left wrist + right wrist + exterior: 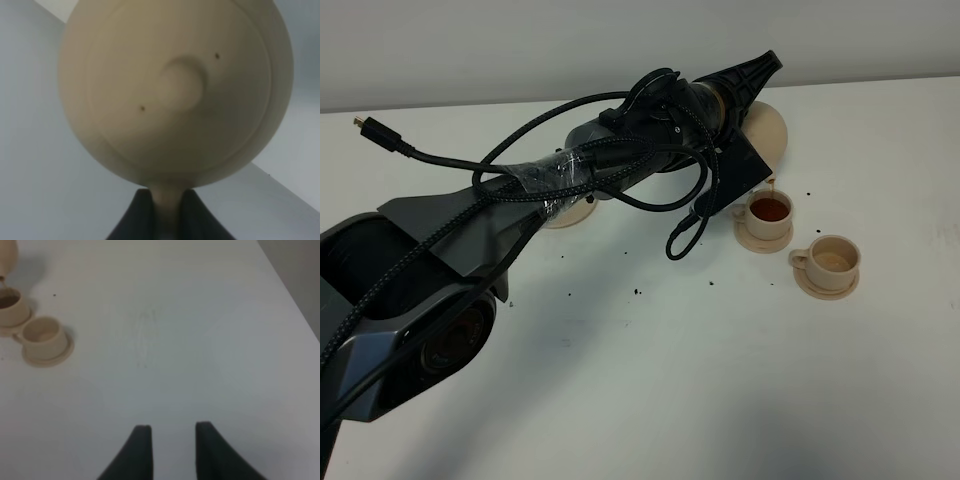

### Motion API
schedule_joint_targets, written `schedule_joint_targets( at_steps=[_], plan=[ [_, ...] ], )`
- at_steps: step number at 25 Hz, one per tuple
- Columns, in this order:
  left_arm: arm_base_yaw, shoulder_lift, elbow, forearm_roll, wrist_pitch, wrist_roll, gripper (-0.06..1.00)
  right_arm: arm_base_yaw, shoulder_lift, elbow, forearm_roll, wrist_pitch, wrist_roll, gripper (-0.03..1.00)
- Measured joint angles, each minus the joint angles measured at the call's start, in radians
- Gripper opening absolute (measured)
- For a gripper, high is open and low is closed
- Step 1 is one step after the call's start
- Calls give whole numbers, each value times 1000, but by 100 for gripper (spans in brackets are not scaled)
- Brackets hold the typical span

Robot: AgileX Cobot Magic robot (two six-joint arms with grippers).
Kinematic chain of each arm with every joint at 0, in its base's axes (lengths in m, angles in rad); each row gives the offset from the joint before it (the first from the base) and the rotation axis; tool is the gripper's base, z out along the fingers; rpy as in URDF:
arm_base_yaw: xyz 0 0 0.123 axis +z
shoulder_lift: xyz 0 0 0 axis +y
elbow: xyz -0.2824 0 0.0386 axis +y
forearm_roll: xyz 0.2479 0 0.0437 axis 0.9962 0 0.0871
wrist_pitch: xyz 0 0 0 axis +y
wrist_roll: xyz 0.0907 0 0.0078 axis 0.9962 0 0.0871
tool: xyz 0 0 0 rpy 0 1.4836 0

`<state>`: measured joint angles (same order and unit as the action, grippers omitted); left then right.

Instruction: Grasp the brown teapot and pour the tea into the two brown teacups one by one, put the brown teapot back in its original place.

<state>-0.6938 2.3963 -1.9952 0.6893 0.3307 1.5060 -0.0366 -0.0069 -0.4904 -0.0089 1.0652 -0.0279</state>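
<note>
Left claw (pixel 166 195): pressed together on the thin loop handle (pixel 167 207) of the brown teapot (pixel 768 128), which hangs tipped just above the filled teacup (pixel 770 212).
Right claw (pixel 172 426): spread and empty, over bare tabletop (pixel 670 390) well apart from the filled teacup.
Filled teacup: dark tea close to the rim, with a thin stream (pixel 772 187) dropping into it.
Empty teacup (pixel 833 258): on its own saucer just beside the filled teacup, pale inside.
Wide saucer (pixel 568 212): well apart from the filled teacup, under the left arm.
Risk, overflow: the level looks high, so a longer pour would likely spill over the rim.
Risk, lid: the lid (pixel 175 125) faces the wrist camera almost flat-on and nothing holds it; a steeper tilt could drop it onto the filled teacup.
Risk, grip: a narrow pinch on the handle may let the pot swing.
Risk, crossing over: the cups sit close together, so a low spout could dribble or knock one.
Hidden: the arm covers the spout's base and the handle in the high view, and most of the wide saucer.
Unknown: how much tea is left in the pot.
Unclear: dark specks (pixel 635 292) near the filled teacup, whether leaves or drops.
</note>
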Motion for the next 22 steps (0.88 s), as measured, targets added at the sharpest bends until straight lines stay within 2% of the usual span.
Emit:
schedule_joint_targets(
  at_steps=[12, 17, 22],
  plan=[
    [0, 0, 0, -6, 2, 0, 15, 0, 0, 0, 0, 0, 0, 24],
    [0, -1, 0, -48, 61, -5, 15, 0, 0, 0, 0, 0, 0, 24],
    [0, -3, 0, -53, 81, -67, 15, 0, 0, 0, 0, 0, 0, 24]
  ],
)
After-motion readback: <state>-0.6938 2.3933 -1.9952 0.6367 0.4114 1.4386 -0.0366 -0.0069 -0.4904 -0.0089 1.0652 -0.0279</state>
